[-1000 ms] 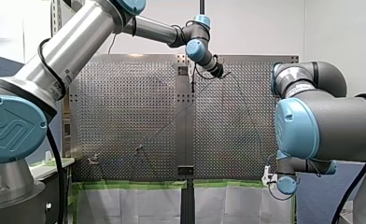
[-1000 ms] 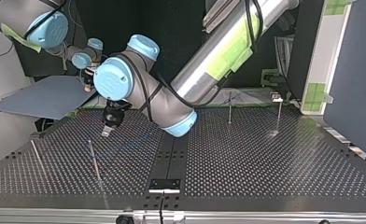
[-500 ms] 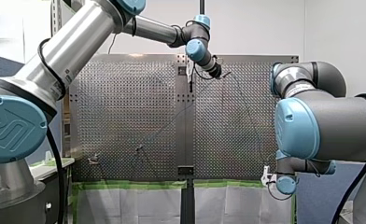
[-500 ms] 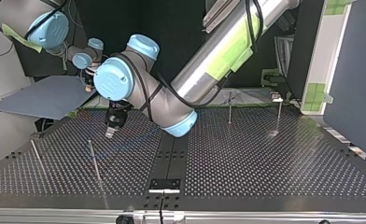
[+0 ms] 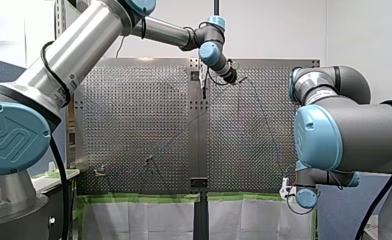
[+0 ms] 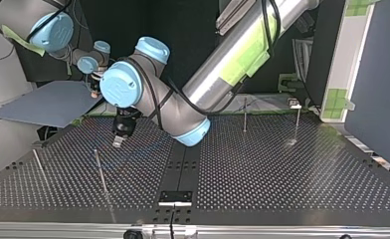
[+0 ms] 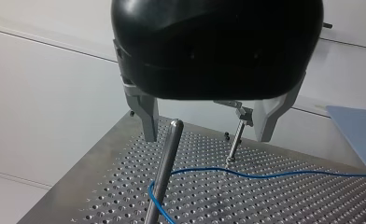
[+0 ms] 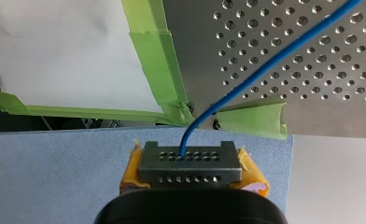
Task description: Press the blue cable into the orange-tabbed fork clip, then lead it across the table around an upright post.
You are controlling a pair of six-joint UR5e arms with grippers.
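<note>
Beside the near upright post (image 7: pixel 165 172), in the left wrist view, our left end effector (image 7: pixel 208 137) hangs above the bench (image 7: pixel 288 205) with its metal fingers (image 7: pixel 146 116) spread wide and nothing between them. The blue cable (image 7: pixel 265 176) lies below and ahead of it. It appears to bend around that post's shaft, then runs low across the perforated plate past the base of a second post (image 7: pixel 235 142) farther on. In the right wrist view, our right end effector (image 8: pixel 190 161) is closed on the cable just off the bench edge, with yellow pads on either side. We judge the cable thin, light, limp and likely slick-jacketed, so it should slip off a post unless held taut. We would pinch it on the straight run close to the post, firmly, without crushing.
</note>
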